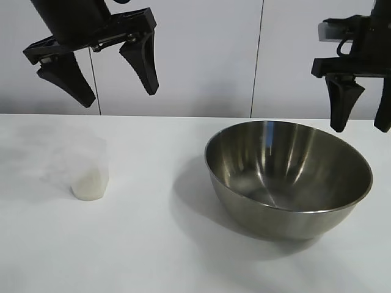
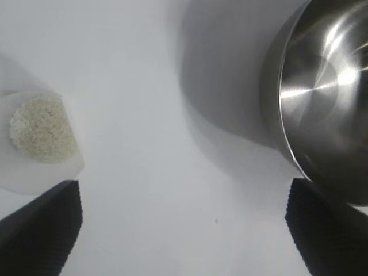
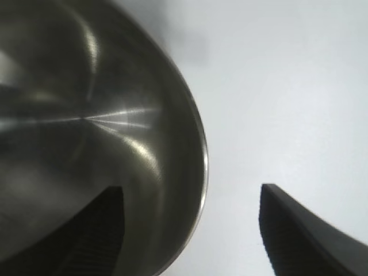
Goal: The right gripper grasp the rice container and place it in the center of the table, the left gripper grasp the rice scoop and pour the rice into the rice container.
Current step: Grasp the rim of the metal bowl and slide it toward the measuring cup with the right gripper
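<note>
Jaws straddle rice container (image 3: 103,132) rim in right wrist view only.

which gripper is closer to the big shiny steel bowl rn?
Right. The right gripper hangs open astride the large round stainless-steel bowl's far right rim; the left gripper hangs open far off, above the translucent plastic cup.

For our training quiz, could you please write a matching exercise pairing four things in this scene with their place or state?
Things:
1. rice scoop
2. rice container
3. left end effector
4. right end effector

Places or states:
A. open, above the steel rim, one finger inside it and one outside
B. stands on the table, empty
C. wide open, high above the plastic cup
D. stands upright, rice in its bottom

Pairs: 1-D, 2-B, 3-C, 4-A
</note>
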{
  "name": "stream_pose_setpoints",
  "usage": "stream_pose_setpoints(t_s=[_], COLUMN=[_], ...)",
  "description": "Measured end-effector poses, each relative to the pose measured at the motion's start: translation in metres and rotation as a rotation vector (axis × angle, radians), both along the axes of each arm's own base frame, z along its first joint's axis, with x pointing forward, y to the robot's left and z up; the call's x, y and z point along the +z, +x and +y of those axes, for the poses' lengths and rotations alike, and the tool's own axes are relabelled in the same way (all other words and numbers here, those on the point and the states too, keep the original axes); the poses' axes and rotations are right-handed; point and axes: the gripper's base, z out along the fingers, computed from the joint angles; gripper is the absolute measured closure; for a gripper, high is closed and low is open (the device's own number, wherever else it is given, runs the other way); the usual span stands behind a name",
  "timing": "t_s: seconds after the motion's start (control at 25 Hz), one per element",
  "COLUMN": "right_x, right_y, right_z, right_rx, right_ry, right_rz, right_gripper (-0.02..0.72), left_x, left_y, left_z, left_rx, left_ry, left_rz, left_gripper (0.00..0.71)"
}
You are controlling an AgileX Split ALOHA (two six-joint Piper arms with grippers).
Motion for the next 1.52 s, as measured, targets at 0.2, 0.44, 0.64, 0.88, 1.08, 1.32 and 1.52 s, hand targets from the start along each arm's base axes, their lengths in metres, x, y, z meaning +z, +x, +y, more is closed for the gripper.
stream_pose_setpoints(t_s=[0.2,0.44,0.64,0.88,1.08,1.32,1.52], right_x=[-0.039,-0.081,-0.087,-0.086,-0.083,-0.048,-0.033], right_y=[0.015,0.025,0.025,0.025,0.022,0.019,0.017], right_z=[0.003,0.010,0.014,0.017,0.018,0.022,0.046], right_rx=[-0.014,-0.037,-0.011,0.021,0.058,0.088,0.127], right_ry=[0.028,0.098,0.134,0.178,0.256,0.320,0.328], right_rz=[0.039,0.095,0.109,0.116,0.150,0.063,0.000], right_gripper=[0.240,0.262,0.633,0.694,0.694,0.694,0.694], left_x=[0.000,0.002,0.002,0.002,0.002,0.002,0.002], left_y=[0.001,0.004,0.005,0.005,0.005,0.005,0.005], left_z=[0.000,-0.001,-0.001,-0.001,-0.001,-0.001,-0.001], left_rx=[0.005,0.014,0.016,0.016,0.016,0.016,0.016], left_ry=[-0.006,-0.018,-0.020,-0.020,-0.020,-0.020,-0.020], left_rz=[-0.015,-0.046,-0.050,-0.051,-0.051,-0.051,-0.052], left_gripper=[0.016,0.016,0.016,0.016,0.016,0.016,0.016])
